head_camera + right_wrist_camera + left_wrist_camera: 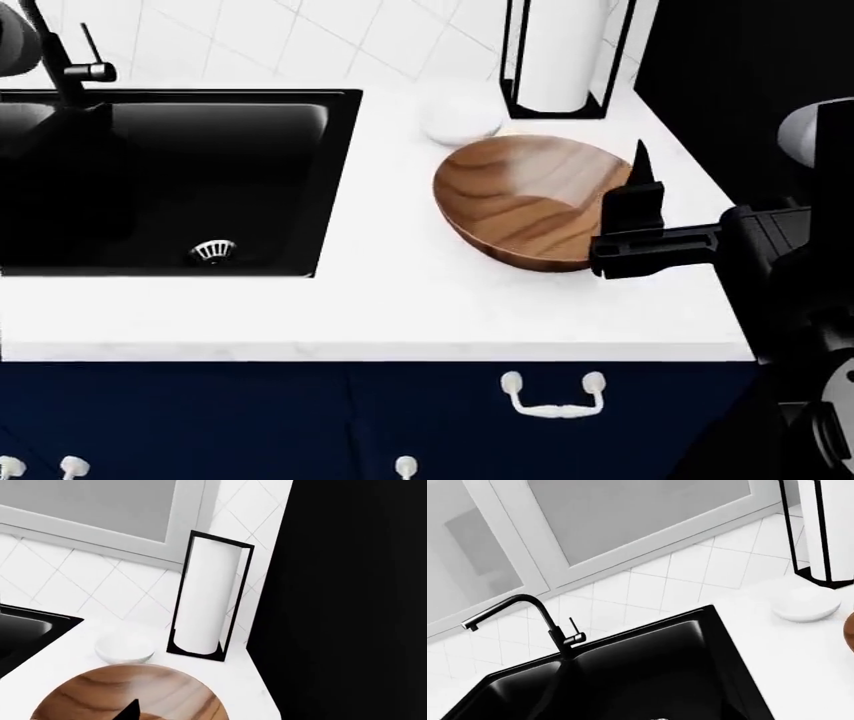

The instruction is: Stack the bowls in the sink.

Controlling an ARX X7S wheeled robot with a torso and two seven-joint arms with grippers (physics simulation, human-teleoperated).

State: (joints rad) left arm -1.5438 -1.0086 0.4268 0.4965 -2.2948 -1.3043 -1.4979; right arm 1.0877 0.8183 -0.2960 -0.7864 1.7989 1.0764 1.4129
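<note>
bowls wait on the white desk [400,310] beside the black sink [336,180]: the wooden bowl [527,200] near the desk's right edge, the small white bowl [461,117] just behind it toward the back edge, next to the paper-towel stand [558,60]. right gripper [638,205] hovers short of the wooden bowl's right rim; whether its jaws have closed cannot be told (a firm rim grip looks advisable before lifting). both bowls and the sink basin appear empty. left gripper is partly in view.
</note>
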